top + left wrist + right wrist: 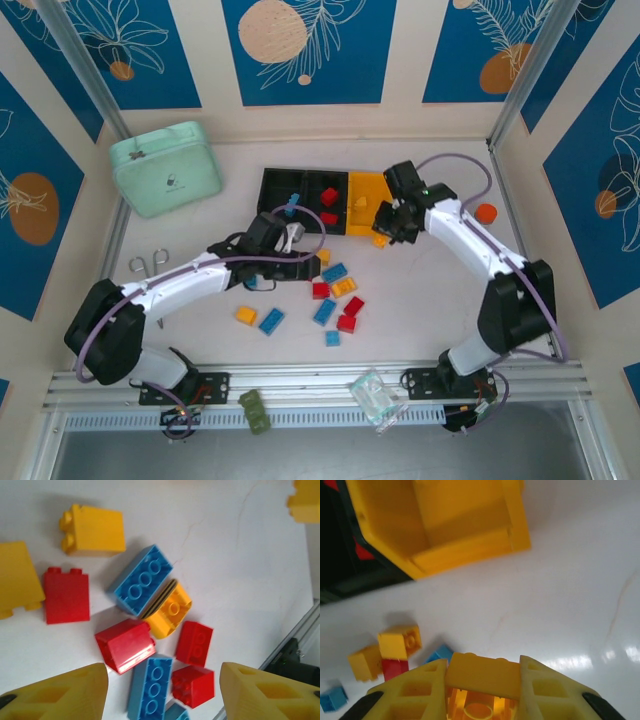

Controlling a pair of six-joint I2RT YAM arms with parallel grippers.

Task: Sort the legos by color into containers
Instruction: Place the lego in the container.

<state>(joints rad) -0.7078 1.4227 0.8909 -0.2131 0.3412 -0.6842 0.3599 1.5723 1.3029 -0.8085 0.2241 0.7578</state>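
White table [440, 300] carried everything. Mint-green lidded plastic case [165, 168] sat far left, well apart from the work. The row of 3 joined plastic containers [300, 190], 2 black bins plus 1 yellow bin [465, 525], sat far centre. You had the right gripper [388, 226] clamped on 1 yellow-orange studded brick [481, 674] at the yellow bin's near edge. Your left gripper [162, 682] hung with fingers apart, gripping nothing, above the loose legos [335, 295], which were blue, red and yellow-orange and clustered on the table between the arms. 2 red bricks [328, 197] lay in the middle black bin, and 1 blue brick [292, 207] in the left one.
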